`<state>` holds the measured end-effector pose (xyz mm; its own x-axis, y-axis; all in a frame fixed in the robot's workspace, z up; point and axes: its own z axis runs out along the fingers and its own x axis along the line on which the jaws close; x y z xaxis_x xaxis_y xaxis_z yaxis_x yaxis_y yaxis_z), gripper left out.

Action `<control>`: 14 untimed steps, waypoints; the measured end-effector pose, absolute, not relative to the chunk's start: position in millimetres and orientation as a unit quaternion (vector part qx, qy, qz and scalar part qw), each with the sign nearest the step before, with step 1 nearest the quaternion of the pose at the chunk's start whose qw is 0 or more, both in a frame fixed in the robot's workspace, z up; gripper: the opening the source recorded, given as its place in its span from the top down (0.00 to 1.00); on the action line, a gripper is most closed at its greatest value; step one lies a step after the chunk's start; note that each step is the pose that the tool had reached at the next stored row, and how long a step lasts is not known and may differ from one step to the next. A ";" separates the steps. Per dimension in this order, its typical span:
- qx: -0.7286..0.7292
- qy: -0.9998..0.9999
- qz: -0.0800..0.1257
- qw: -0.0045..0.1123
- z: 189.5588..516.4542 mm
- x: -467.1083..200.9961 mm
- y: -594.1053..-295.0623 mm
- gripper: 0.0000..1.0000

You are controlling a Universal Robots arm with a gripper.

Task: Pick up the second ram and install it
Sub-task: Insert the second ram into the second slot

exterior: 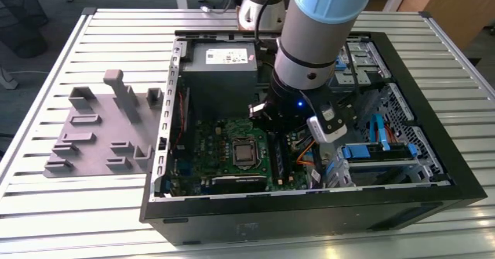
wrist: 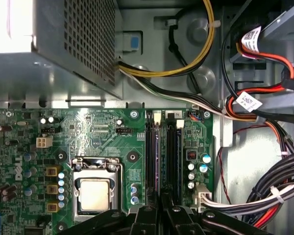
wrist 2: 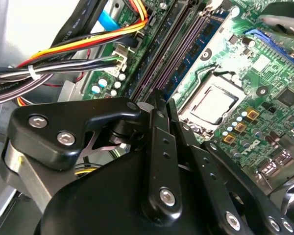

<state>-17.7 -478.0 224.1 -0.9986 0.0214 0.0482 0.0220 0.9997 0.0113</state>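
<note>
The exterior view shows the arm [exterior: 313, 44] reached down into an open computer case [exterior: 309, 207] on a slatted table [exterior: 46, 172], with a grey tray [exterior: 101, 131] lying just beside the case on that view's left. In both wrist views the pincer [wrist: 160, 203] is seen with its fingers [wrist 2: 159, 115] nearly together above the memory slots [wrist: 162, 152], beside the processor socket [wrist: 95, 191]. The second ram [wrist: 155, 156] is seen seated upright in a slot, under the clenched fingertips, which appear to grasp it.
</note>
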 end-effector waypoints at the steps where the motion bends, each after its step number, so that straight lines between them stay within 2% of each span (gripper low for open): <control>1: -0.012 -1.000 -0.006 0.024 223.7 -17.7 -478.1 0.86; 14: -0.015 -1.000 -0.006 0.024 219.1 -17.5 -478.2 0.86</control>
